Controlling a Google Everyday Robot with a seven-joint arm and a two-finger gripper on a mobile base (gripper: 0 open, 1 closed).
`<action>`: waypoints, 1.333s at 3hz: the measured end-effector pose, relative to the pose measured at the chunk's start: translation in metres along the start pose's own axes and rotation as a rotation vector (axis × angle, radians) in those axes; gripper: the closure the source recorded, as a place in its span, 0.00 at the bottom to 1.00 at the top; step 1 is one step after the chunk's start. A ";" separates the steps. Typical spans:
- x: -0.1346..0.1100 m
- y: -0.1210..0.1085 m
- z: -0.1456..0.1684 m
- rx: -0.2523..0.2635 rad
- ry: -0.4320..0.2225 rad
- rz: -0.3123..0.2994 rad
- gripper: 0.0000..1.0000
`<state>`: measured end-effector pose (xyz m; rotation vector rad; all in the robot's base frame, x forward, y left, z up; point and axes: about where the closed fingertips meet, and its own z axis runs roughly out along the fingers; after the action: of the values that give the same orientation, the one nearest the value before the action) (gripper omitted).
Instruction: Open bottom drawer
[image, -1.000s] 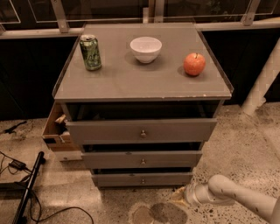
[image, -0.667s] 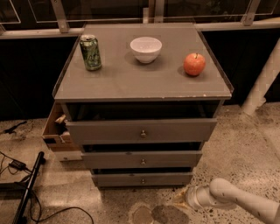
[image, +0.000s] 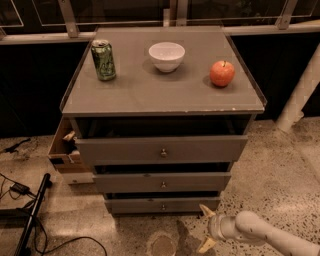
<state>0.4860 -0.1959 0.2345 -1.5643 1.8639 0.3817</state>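
The bottom drawer (image: 162, 205) is the narrowest of three grey drawer fronts on the cabinet, low near the floor, with a small round metal knob (image: 163, 206) at its centre. My gripper (image: 206, 229) is low at the lower right, just in front of and below the drawer's right end, at the tip of a white arm (image: 260, 233). Its two pale fingers (image: 205, 211) are spread apart and hold nothing. The gripper is to the right of the knob and not touching it.
Above are the middle drawer (image: 162, 182) and the top drawer (image: 161, 149). On the cabinet top stand a green can (image: 103, 60), a white bowl (image: 166, 56) and a red apple (image: 222, 73). A cardboard box (image: 65, 150) sits at the left; cables and a black pole (image: 32, 215) lie on the floor.
The gripper has shifted slightly down and to the left, staying near the bottom drawer's right end. The drawers have not moved.
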 end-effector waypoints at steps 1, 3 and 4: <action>-0.002 -0.012 0.017 0.035 -0.022 -0.068 0.00; -0.008 -0.044 0.051 0.061 -0.039 -0.128 0.00; -0.009 -0.059 0.064 0.063 -0.028 -0.127 0.00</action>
<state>0.5618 -0.1647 0.2045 -1.6171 1.7285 0.2832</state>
